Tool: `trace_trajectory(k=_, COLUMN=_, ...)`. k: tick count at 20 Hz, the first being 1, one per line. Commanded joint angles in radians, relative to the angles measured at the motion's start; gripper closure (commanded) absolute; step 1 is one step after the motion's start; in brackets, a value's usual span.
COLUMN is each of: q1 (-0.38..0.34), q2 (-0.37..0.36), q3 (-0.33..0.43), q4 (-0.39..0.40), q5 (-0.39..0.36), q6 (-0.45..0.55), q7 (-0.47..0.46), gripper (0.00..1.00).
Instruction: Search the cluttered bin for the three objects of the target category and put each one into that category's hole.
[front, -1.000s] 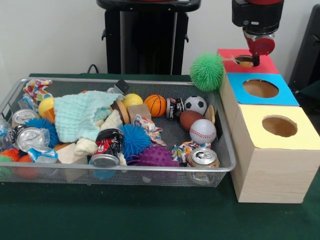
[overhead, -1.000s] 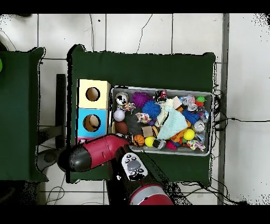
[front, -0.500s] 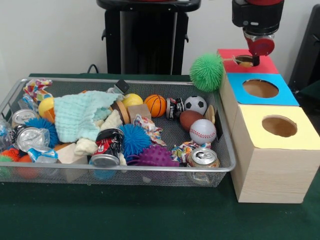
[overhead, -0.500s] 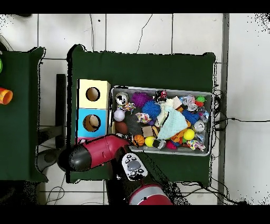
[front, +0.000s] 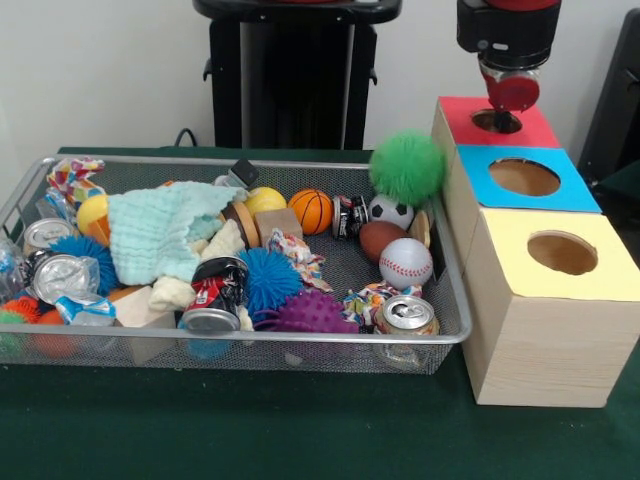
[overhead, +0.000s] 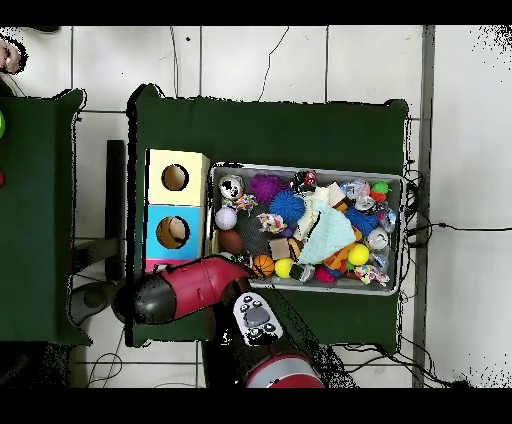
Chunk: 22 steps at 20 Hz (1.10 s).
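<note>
**Gripper over red hole, green ball at bin's corner**

Gripper (front: 503, 100) hangs right above the hole in the red-topped box (front: 462, 118), the far one of three joined wooden boxes. Cannot tell if the claw is released or clenched; the fingers don't show clearly. In the overhead view the red arm (overhead: 195, 290) covers most of the red box.

Green fuzzy ball (front: 407, 167) is blurred, at the bin's far right corner, just beside the red box's side wall and above the soccer ball (front: 392, 210). Can't tell whether it touches anything.

Next box has a blue top (front: 520, 178), nearest one a yellow top (front: 560, 254); both holes uncovered.

Wire mesh bin (front: 250, 338) sits against the boxes' left side on the green table cloth (front: 300, 430). Packed clutter:
- basketball (front: 310, 210), football (front: 380, 238), baseball (front: 405, 263) bunched at right end
- soda can (front: 407, 316) at near right corner
- purple spiky ball (front: 310, 312) and blue spiky ball (front: 268, 277) near the front middle
- red can (front: 215, 295) on its side beside them
- mint cloth (front: 160, 230) draped over the middle-left pile, hiding what's below
- yellow ball (front: 265, 199) behind the cloth, wooden block (front: 279, 222) beside it
- silver cans (front: 58, 275) at the left end

Black pedestal (front: 290, 75) stands behind the bin.
</note>
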Motion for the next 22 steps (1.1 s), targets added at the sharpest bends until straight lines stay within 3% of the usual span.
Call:
trace_trajectory(k=1, q1=0.012, q2=-0.023, q3=0.009, q4=-0.067, q5=0.102, q6=0.061, q7=0.291, gripper=0.0)
trace_trajectory(k=22, q1=0.026, q2=-0.05, q3=-0.028, q4=-0.065, q5=0.129, q6=0.059, q7=0.309, gripper=0.0)
